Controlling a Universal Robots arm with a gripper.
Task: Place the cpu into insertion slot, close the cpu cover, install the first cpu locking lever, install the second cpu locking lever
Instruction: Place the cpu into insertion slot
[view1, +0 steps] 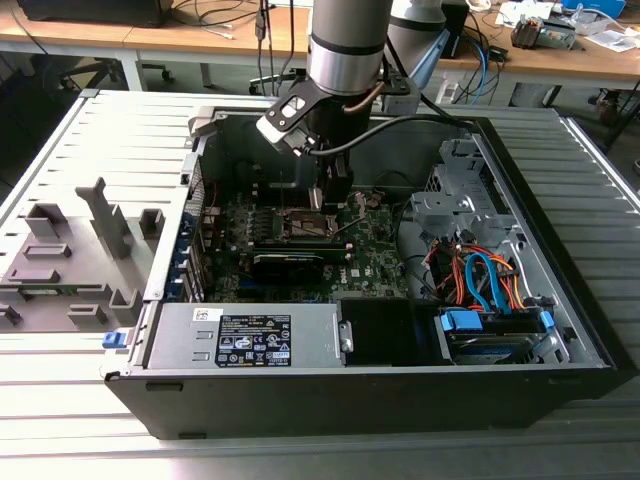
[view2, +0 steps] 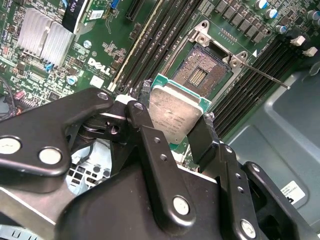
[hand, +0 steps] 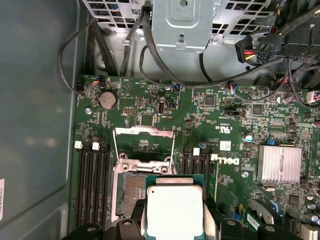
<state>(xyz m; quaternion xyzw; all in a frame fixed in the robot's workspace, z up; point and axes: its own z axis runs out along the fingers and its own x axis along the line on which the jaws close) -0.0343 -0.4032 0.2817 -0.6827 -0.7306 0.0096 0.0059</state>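
Second wrist view: black two-finger end effector (view2: 175, 119) pinching the small square silver-topped cpu (view2: 176, 110) by opposite edges, above and just short of the open, dark-centred, metal-rimmed insertion slot (view2: 197, 72). In the exterior view it is at 11 o'clock from the middle of the open black computer case (view1: 400, 400). Judgement: match the corners, lower it flat, use no force.

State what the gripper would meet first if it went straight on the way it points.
Likely the open insertion slot, with the held cpu touching it before the fingers; exact alignment and depth are unclear.
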